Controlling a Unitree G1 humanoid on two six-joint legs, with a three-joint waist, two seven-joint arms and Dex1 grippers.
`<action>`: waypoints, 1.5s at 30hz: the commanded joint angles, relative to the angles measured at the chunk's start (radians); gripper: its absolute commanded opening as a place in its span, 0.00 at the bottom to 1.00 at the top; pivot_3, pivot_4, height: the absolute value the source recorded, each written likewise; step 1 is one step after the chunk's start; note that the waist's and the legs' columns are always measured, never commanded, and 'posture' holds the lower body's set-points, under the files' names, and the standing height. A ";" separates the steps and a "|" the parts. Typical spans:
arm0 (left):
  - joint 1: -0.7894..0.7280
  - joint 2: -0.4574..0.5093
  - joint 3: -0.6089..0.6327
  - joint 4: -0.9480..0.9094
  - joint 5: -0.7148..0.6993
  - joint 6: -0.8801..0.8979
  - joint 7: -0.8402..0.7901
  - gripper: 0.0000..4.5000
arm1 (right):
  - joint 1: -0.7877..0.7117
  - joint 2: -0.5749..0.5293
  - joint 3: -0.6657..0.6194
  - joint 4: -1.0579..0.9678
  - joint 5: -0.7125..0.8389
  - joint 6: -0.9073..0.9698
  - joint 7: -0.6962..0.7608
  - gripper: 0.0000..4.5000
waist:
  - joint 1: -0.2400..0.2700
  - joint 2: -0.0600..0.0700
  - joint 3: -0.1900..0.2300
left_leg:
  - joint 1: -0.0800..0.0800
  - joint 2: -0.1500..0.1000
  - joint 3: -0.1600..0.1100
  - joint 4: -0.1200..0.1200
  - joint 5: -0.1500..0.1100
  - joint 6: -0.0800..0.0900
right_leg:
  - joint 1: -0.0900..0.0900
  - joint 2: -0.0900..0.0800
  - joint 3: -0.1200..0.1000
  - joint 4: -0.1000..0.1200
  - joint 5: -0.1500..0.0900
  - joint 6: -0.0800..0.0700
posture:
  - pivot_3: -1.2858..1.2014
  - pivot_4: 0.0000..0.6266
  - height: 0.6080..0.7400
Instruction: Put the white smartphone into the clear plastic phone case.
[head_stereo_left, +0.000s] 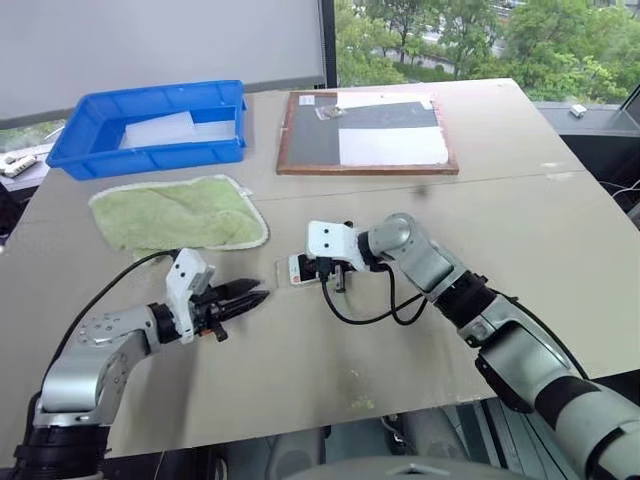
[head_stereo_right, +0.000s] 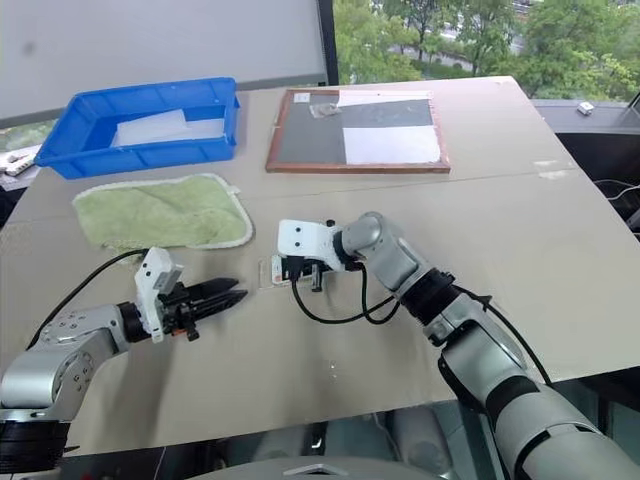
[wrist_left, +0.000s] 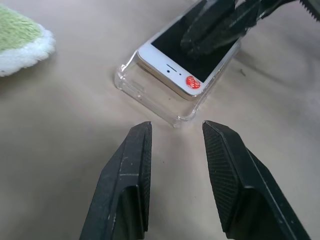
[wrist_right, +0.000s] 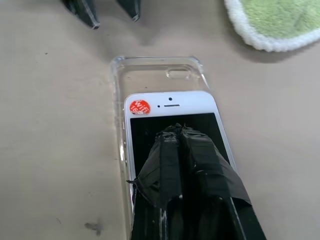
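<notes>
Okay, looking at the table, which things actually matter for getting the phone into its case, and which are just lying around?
Part of the job:
- white smartphone, lying in the case but not slid fully home
- clear plastic phone case
- right pincer, shut, tips on the phone's screen
- left pincer, open, just short of the case

Just lying about:
- green cloth
- blue bin
- framed board

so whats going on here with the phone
The robot is fitting a white phone into a clear case on the table. The right gripper, shut, presses its fingertips on the screen; the phone lies partly in the case, with the end by the camera cutout still unfilled. The left gripper waits just short of that end, fingers apart, touching nothing. A green cloth lies nearby.
</notes>
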 joint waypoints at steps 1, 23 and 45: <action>-0.002 0.010 0.034 -0.062 -0.023 0.020 0.019 0.37 | 0.054 0.005 0.075 0.106 -0.033 0.059 0.065 0.00 | -0.001 0.000 -0.003 | 0.001 0.000 0.000 0.000 0.000 0.000 | 0.001 0.000 0.000 0.000 0.000 0.000 | 0.52 0.24 1.00; -0.007 -0.026 0.064 0.038 0.006 -0.043 0.058 0.02 | 0.189 -0.116 -0.322 -0.551 0.280 0.368 -0.044 0.00 | 0.000 0.002 -0.003 | -0.012 0.000 -0.001 -0.002 0.000 0.000 | -0.011 0.000 -0.001 -0.002 0.003 0.000 | 0.52 0.24 1.00; 0.029 -0.129 0.030 0.150 0.121 -0.165 0.181 0.02 | 0.354 -0.375 -0.383 -0.677 0.266 0.379 -0.223 0.00 | 0.008 0.001 -0.002 | -0.011 0.000 -0.001 -0.001 0.000 0.000 | -0.010 0.000 -0.001 -0.001 0.002 0.001 | 0.52 0.24 1.00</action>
